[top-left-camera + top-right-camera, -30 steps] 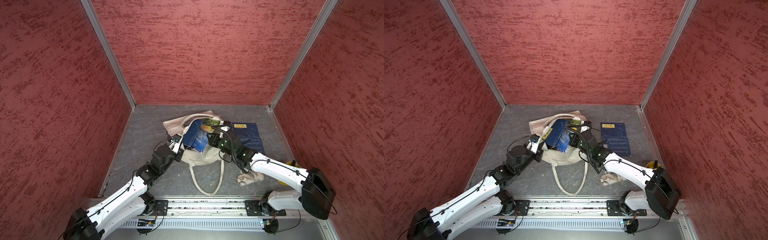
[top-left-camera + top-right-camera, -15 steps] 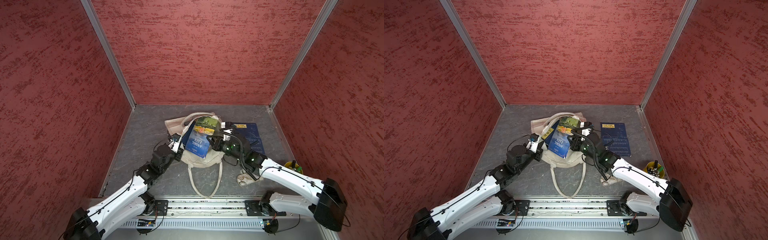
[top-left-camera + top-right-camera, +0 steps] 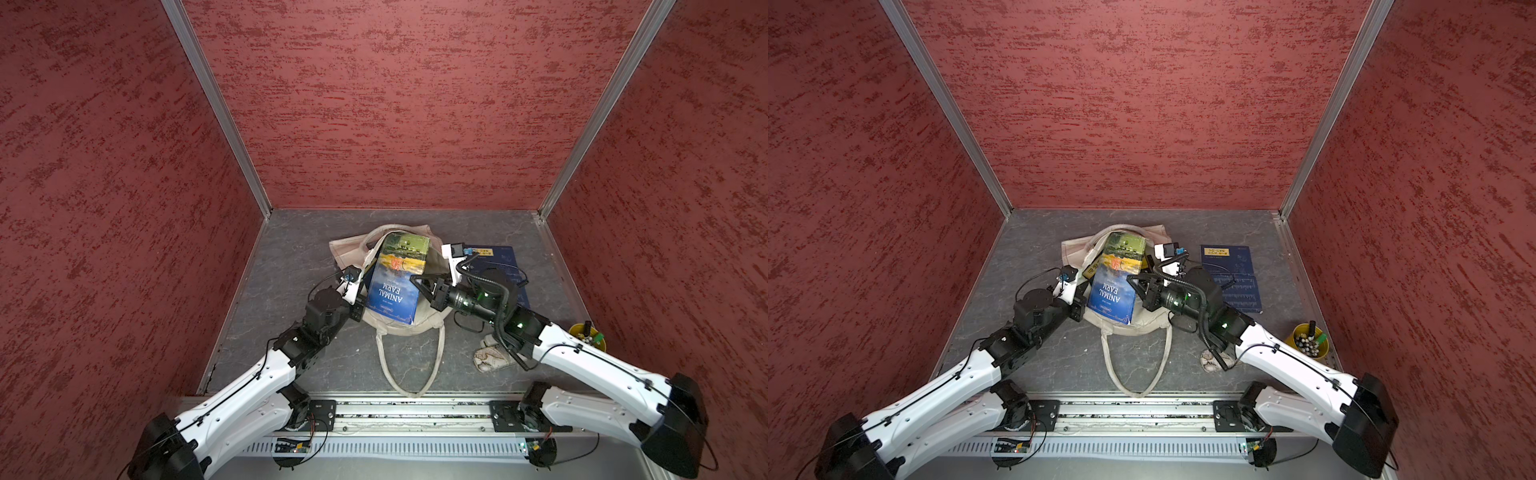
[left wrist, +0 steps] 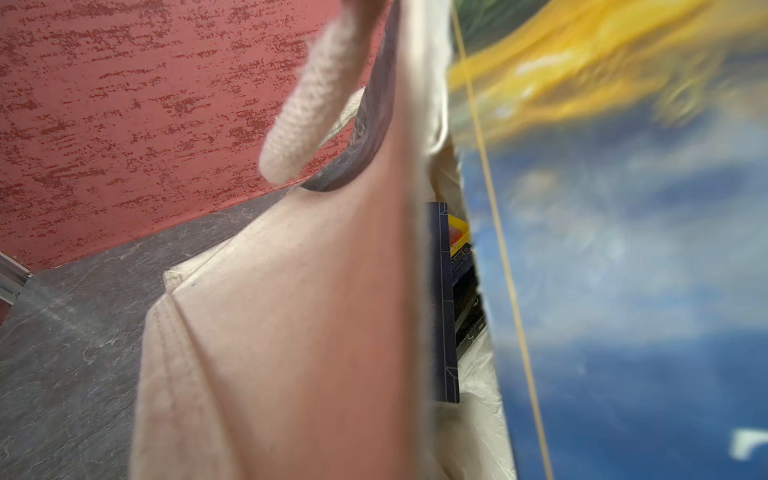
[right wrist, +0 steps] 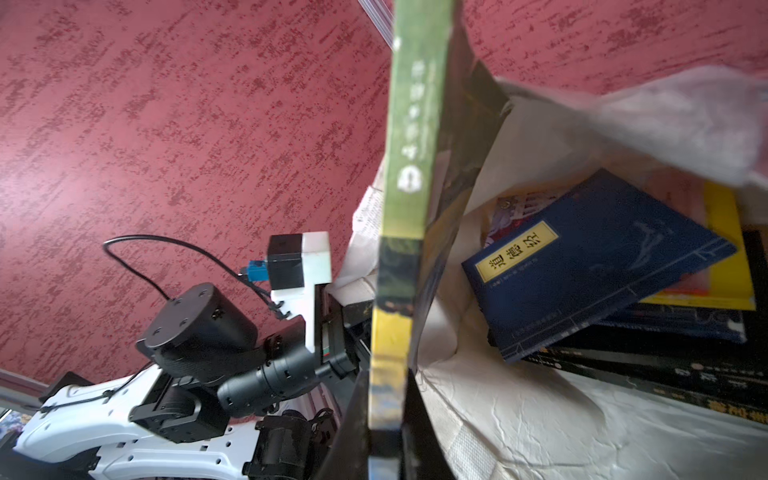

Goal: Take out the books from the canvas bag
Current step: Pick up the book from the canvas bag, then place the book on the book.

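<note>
The bag (image 3: 347,249) lies mid-surface (image 3: 291,257), one handle (image 3: 409,390) looping toward the robot. The left pincer (image 3: 356,305) grips the bag's left rim. Over its mouth the right pincer (image 3: 417,282) holds the upper book (image 3: 397,282) by its right edge. More books (image 5: 602,257) lie stacked inside. Right of the bag lies a flat book (image 3: 1233,278); nearer the robot are a pouch (image 3: 492,359) and, far right, a cup (image 3: 1308,340).

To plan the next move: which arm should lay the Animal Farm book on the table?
Right, probably. The right end effector grips the Animal Farm book above the canvas bag; the left end effector holds the bag's rim.
</note>
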Action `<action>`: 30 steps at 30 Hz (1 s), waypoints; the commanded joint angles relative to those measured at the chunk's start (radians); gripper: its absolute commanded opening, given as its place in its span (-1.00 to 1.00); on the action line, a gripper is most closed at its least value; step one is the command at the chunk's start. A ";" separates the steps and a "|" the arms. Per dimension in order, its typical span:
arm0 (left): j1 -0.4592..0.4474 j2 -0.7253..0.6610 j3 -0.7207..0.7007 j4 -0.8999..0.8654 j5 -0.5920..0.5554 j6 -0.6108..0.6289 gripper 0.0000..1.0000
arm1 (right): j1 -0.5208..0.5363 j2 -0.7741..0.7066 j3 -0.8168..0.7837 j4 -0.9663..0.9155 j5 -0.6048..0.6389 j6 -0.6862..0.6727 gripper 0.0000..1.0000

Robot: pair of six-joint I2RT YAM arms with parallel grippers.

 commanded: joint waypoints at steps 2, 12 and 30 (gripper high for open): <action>0.003 -0.006 0.042 0.069 0.009 -0.009 -1.00 | 0.001 -0.078 0.032 0.198 0.130 -0.046 -1.00; 0.010 -0.001 0.043 0.074 0.014 -0.020 -1.00 | -0.009 -0.235 -0.028 0.287 0.381 -0.044 -1.00; 0.014 0.000 0.047 0.070 0.022 -0.023 -1.00 | -0.058 -0.359 -0.124 0.188 0.896 -0.013 -1.00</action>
